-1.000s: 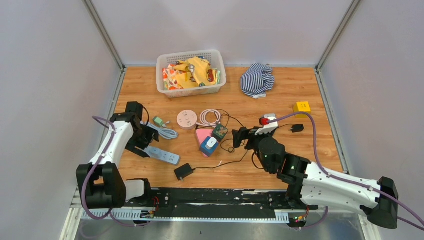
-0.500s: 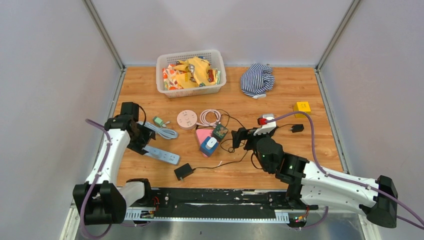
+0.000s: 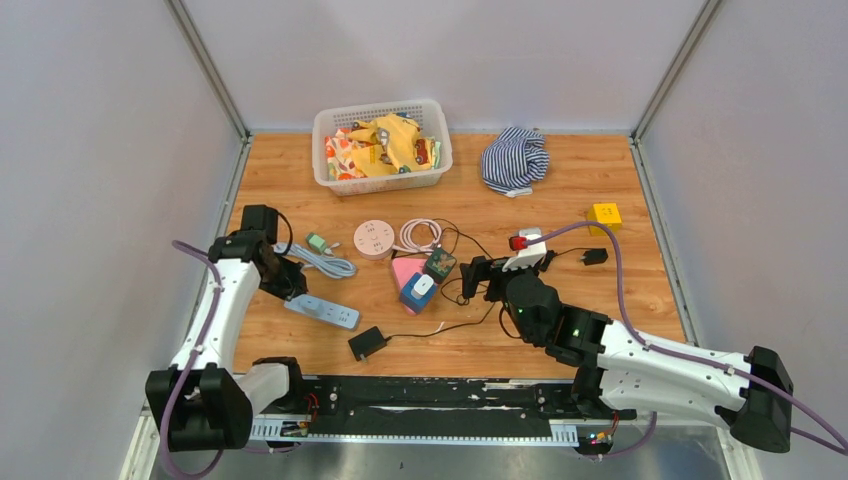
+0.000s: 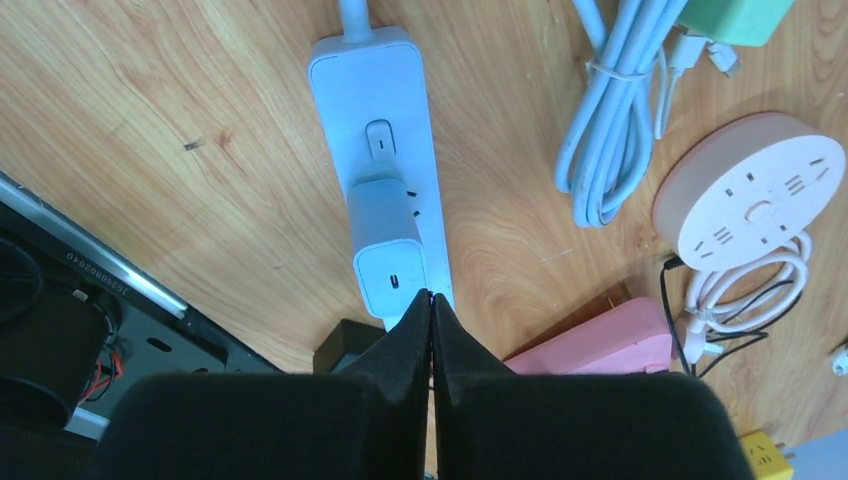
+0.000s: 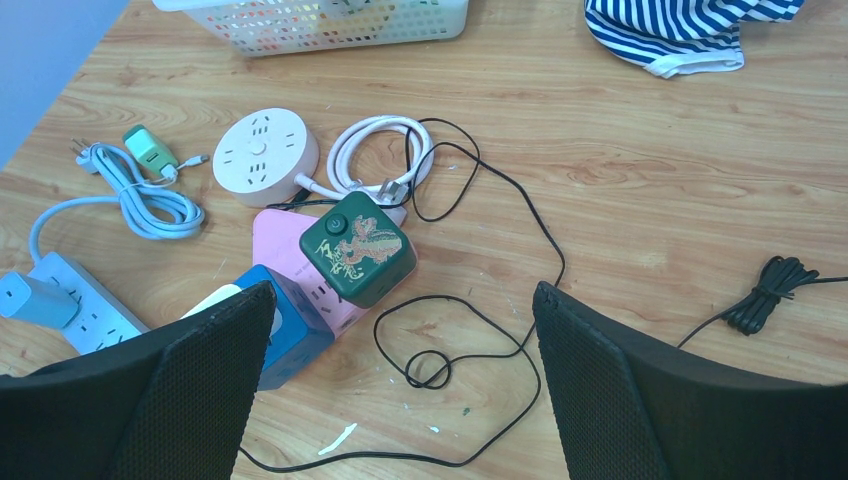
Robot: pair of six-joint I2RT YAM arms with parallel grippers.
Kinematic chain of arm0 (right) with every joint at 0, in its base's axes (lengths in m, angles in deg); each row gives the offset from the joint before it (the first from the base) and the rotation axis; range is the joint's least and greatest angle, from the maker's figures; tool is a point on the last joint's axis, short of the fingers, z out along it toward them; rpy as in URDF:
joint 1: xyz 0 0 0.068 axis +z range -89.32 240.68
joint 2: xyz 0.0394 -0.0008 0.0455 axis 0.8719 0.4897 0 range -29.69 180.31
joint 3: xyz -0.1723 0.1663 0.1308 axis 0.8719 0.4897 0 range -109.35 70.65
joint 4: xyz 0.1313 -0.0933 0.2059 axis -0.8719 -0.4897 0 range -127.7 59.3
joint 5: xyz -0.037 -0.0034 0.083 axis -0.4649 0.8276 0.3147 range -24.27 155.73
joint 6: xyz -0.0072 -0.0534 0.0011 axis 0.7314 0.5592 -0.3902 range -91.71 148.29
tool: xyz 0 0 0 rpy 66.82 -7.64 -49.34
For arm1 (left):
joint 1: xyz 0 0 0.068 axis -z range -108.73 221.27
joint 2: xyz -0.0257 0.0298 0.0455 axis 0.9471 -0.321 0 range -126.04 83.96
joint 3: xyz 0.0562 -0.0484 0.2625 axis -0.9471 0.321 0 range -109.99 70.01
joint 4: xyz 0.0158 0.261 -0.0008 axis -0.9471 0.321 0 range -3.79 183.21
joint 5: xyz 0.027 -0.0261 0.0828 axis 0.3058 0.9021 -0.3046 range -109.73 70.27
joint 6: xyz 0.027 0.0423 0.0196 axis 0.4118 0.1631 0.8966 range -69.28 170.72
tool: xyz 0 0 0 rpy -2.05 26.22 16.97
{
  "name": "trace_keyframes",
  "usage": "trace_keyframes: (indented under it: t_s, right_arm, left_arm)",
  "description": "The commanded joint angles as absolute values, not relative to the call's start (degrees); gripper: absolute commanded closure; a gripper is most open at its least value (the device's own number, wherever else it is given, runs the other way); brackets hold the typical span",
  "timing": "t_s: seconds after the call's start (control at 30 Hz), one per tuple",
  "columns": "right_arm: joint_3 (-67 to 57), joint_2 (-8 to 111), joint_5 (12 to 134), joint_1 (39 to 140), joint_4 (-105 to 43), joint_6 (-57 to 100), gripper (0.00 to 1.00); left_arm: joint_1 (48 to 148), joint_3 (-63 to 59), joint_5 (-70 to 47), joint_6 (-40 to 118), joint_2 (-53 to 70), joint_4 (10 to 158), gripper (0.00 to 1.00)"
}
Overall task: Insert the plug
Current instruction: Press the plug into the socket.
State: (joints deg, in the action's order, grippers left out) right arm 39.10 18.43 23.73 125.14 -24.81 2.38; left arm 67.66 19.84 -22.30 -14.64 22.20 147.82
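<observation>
Left fingers: spread a second ago, now pressed together, pinching nothing; arm drawn slightly back over strip.
Plug: light blue adapter standing in strip socket, left side of table, just beyond fingertips.
Seating: looks inserted; full depth unclear from this angle.
Right fingers: spread wide, empty, well apart from strip.
Left to do: final press, if any.

table wood-grain, smooth, matt. power strip, plug smooth pale plastic, slight sheen. basket white plastic mesh. striped cloth soft fabric.
</observation>
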Motion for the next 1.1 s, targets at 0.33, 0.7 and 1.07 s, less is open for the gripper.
trace_keyframes:
  t_s: [0.33,0.7,1.07]
  right_arm:
    - [38.7,18.7,22.5,124.6,-24.9,1.4,0.02]
    - [38.3,19.9,23.2,124.6,-24.9,1.3,0.01]
    - [36.2,23.1,21.1,124.6,-28.0,0.2,0.01]
  left_arm:
    - [67.7,28.4,-26.6,-16.3,15.9,148.3,1.0]
    - [67.7,26.0,-25.6,-16.5,16.1,148.1,1.0]
    - [67.7,16.0,-29.0,-8.6,24.2,146.6,1.0]
